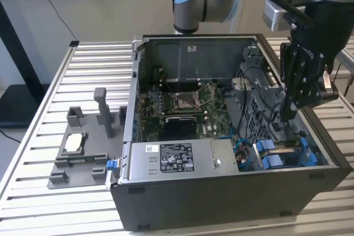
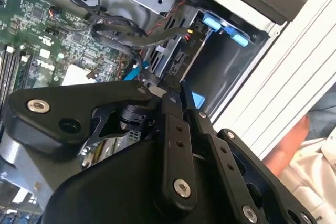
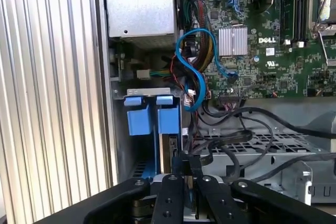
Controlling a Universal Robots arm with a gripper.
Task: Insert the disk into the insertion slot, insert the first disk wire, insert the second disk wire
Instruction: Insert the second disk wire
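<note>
The disk sits edge-up in its blue carrier [image 1: 283,156] inside the insertion slot at the front corner of the open computer case [image 1: 221,197], on the exterior view's right. The carrier's two blue tabs [image 3: 155,116] also face the first wrist view. My gripper [image 1: 287,115] hangs just above the back end of the disk [image 3: 169,153]. Its fingers [image 3: 184,165] are pressed close together, and a black disk wire [image 3: 231,139] runs right up to their tips. In the second wrist view the fingertips [image 2: 173,88] sit against the drive bay.
A grey labelled power-supply box [image 1: 177,158] lies beside the slot, with the motherboard [image 1: 182,106] behind it. Loose blue cable [image 3: 195,72] and black cables [image 2: 121,27] cross the bay. A grey fixture [image 1: 83,147] stands on the slatted table [image 1: 94,64]. A person's hand [image 2: 286,145] is beside the case.
</note>
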